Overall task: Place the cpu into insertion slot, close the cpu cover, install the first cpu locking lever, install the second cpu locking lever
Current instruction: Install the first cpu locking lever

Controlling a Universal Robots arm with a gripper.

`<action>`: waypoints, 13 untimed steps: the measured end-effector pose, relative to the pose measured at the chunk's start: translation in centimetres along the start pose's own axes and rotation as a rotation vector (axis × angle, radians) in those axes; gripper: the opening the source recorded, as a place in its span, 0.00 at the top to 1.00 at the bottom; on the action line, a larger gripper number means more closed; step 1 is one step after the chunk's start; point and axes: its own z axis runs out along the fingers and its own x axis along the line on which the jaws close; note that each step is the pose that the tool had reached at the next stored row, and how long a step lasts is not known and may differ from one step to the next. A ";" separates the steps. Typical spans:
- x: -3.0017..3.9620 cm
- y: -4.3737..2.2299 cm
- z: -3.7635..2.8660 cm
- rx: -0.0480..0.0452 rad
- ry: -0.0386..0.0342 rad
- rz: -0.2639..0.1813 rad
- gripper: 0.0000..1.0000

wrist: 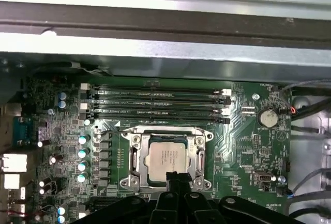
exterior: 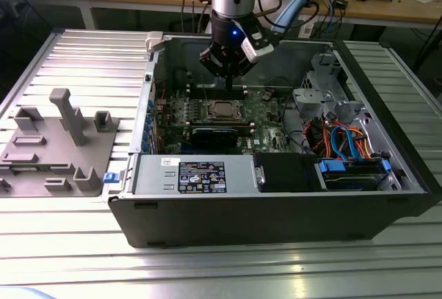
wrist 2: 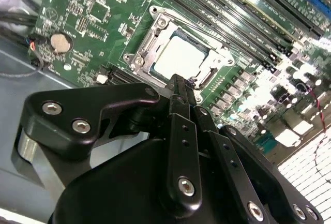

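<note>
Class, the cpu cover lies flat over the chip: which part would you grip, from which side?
Probably the outer rim of the cpu cover, from above on the side nearest the gripper. It lies flat around the cpu, so only that outer edge is free; the window's inner edges hug the chip.

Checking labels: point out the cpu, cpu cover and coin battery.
cpu [wrist: 166, 155], first wrist view, centre of its face.
cpu cover [wrist: 138, 158], first wrist view, frame's side bar.
coin battery [wrist: 267, 117], first wrist view, round face.
</note>
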 end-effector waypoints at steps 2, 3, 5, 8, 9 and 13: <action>0.00 0.00 0.00 -0.0001 0.0000 -0.001 0.89; -0.01 0.00 0.00 -0.0003 0.0002 -0.001 0.89; -0.03 0.00 0.00 -0.0024 0.0069 -0.001 0.89; -0.03 0.00 0.03 -0.0023 0.0073 0.001 0.89; -0.03 0.00 0.08 -0.0020 0.0072 0.009 0.89; 0.94 0.05 0.12 -0.0006 0.0074 0.036 0.89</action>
